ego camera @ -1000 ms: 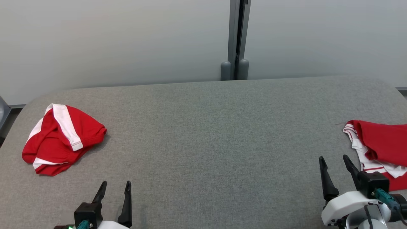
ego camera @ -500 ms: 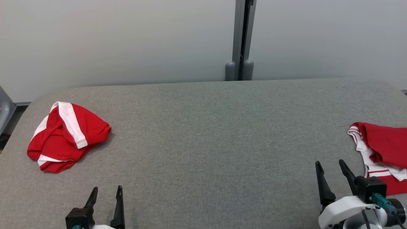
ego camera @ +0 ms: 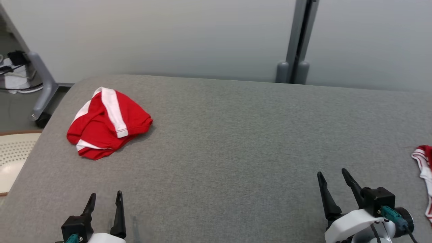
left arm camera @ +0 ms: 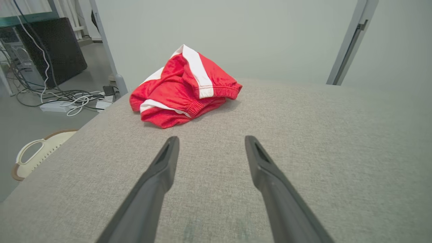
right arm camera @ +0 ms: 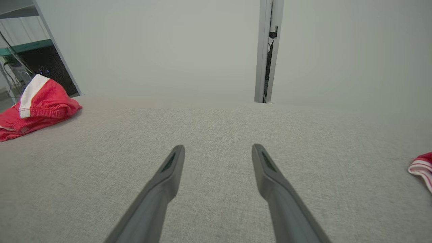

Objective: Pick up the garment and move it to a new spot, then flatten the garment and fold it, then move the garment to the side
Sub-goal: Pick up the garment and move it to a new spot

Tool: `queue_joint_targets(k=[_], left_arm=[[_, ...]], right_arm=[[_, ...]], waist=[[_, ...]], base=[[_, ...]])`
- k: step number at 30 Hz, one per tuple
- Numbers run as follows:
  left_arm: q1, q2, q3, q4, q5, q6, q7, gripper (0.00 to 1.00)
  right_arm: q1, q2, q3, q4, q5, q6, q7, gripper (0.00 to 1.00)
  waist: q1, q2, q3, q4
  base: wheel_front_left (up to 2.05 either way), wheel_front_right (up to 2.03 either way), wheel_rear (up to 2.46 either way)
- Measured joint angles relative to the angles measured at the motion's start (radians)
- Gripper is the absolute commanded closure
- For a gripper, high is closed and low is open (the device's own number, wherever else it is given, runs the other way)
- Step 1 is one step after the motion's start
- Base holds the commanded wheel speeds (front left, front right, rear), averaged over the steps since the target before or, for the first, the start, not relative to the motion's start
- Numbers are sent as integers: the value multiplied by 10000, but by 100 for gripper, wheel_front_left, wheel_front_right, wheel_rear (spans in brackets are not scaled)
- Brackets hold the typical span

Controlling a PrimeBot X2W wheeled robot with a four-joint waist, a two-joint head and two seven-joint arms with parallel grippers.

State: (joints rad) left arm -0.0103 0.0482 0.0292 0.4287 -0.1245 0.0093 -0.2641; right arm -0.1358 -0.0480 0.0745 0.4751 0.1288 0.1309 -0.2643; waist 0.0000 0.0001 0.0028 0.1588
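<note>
Black fingers parted and empty, the left gripper (ego camera: 105, 195) hovers low over the grey fabric table (ego camera: 236, 135), and the right gripper (ego camera: 331, 172) is likewise spread with nothing between its fingers. The red-and-white garment (ego camera: 106, 123) lies bunched well ahead of the left gripper, near the table's far left corner. From here, a pinch could catch only the top fold or the white stripe, so that the bundle trails and unrolls unevenly. A low approach might instead push it toward the nearby edge, beyond which a cream basket (ego camera: 13, 155) sits on the floor. The fingertips could also snag the table's woven cover. The bundle hides its own waistband and leg openings, so its layout is hard to read. A second red-and-white cloth (ego camera: 423, 162) is cut off at the right edge, so its shape cannot be told.
</note>
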Motion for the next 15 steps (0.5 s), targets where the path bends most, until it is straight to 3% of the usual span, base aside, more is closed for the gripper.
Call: queue_joint_targets(k=[15], left_arm=[[-125,6,529,61,-82,-186,-2,0]], right_arm=[[-180,6,851,-12,104,0,0,0]], waist=[[0,0,360,2355]], base=[[0,0,0]])
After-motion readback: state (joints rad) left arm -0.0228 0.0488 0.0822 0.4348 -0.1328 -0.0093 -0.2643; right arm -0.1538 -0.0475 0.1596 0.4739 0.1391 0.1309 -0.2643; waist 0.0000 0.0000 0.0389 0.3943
